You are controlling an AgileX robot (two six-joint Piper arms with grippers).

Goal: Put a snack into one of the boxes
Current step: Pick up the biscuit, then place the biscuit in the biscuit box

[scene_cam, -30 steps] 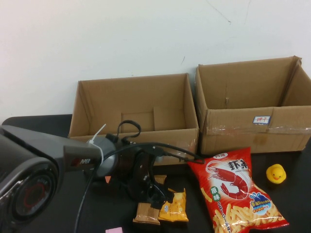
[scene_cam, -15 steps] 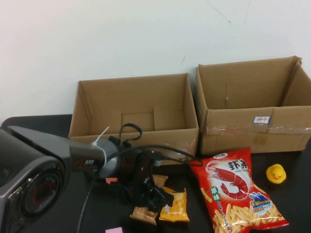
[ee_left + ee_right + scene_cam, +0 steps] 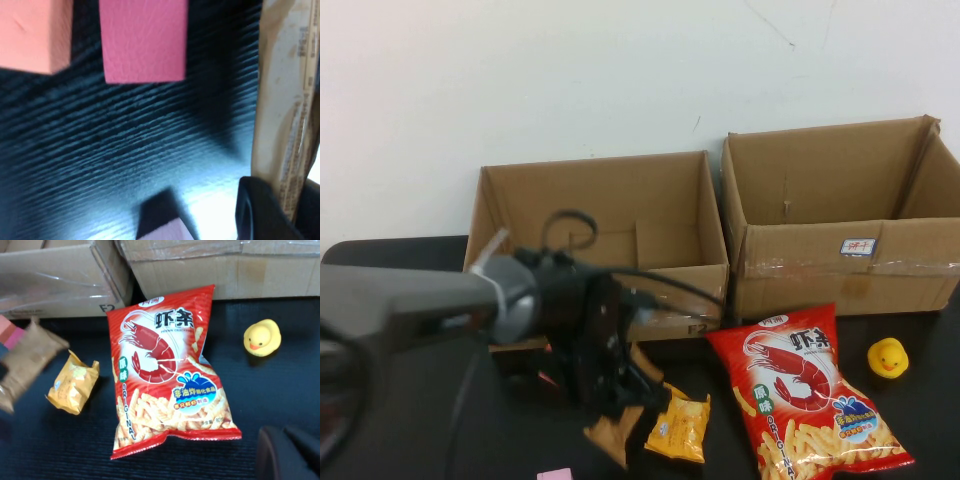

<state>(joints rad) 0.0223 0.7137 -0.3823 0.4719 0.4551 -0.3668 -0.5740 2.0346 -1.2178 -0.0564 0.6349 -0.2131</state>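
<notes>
**Lift the brown packet clear, then carry it over the box wall**

The left gripper (image 3: pixel 610 415) is down at the table in front of the left box (image 3: pixel 600 215), and its jaws are pinched on a small brown snack packet (image 3: pixel 613 437), which hangs tilted from them. In the left wrist view one dark finger (image 3: pixel 257 210) presses against the packet's side (image 3: pixel 285 120). The grip appears to be at the packet's edge, so it may be shallow.

Taking the left box as the landmark:
- The brown packet is just in front of the box's front wall, near its middle.
- A small yellow packet (image 3: pixel 677 428) lies just beside the brown one, on the side toward the right box (image 3: pixel 840 200). I cannot tell whether the two touch.
- The big red shrimp-chip bag (image 3: pixel 805 395) lies farther that way, in front of the right box, with a yellow toy duck (image 3: pixel 888 357) beyond it.
- Pink and orange blocks (image 3: pixel 142 37) sit on the table close to the box's front wall, behind the gripper.

To do this step well, I would raise the packet straight up until it hangs free above the front wall's rim, then move it back over the open box before letting go. Keep the lift slow, since a thin foil edge can slip out of the jaws.

The right gripper (image 3: pixel 287 452) is parked on the far side of the red bag from the left box, closed and holding nothing.
</notes>
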